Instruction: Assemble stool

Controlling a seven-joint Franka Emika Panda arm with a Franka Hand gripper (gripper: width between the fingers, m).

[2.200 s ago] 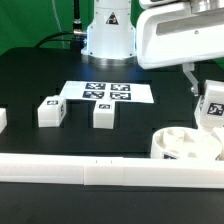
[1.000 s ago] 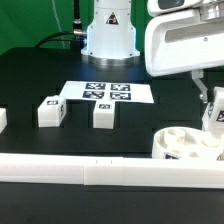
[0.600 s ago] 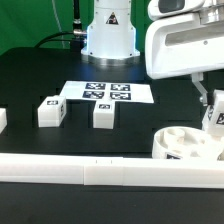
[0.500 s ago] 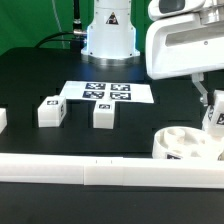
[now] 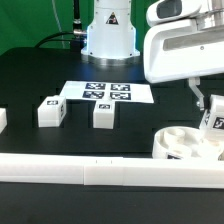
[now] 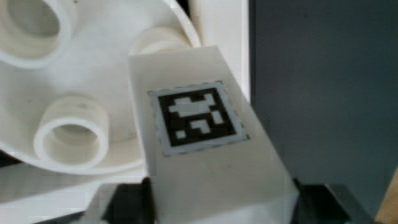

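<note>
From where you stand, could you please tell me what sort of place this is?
Probably a robotics lab bench: a black table edged by a white rail, a marker board of printed tags, and a hand holding a tagged stool leg.

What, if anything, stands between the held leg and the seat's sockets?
Nothing visible does. The end effector grips the leg close to the seat, and the wrist view shows the nearest socket open, with no other part between them.

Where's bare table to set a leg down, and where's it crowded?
Free: table between the marker board and seat, and between the left leg, middle leg and front rail. Crowded: around the seat and held leg.
</note>
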